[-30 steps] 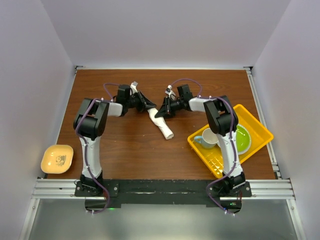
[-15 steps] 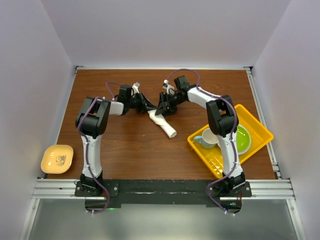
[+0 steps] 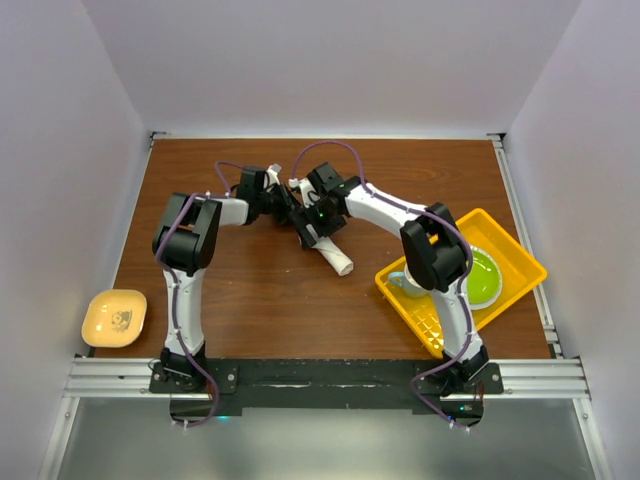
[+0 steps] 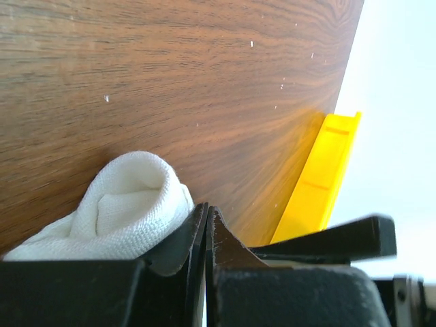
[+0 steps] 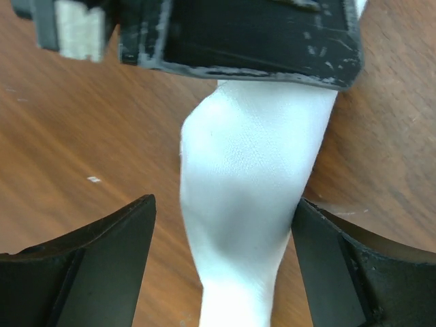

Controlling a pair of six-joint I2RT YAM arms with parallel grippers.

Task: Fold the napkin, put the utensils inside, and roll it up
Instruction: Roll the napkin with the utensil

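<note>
From above: the rolled napkin (image 3: 331,251) is laid on the surface (image 3: 230,290), its long axis slanting away from both arms. Left wrist: the left fingers (image 4: 176,246) are pressed shut, with the roll's end just beside them. Right wrist: the right fingers (image 5: 88,267) are spread wide, with the roll straddled between them.

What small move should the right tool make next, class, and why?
Probably close the right tool on the rolled napkin. Its open jaws straddle the napkin without touching it, while the shut left tool sits at one end, so a grip here would likely secure it.
</note>
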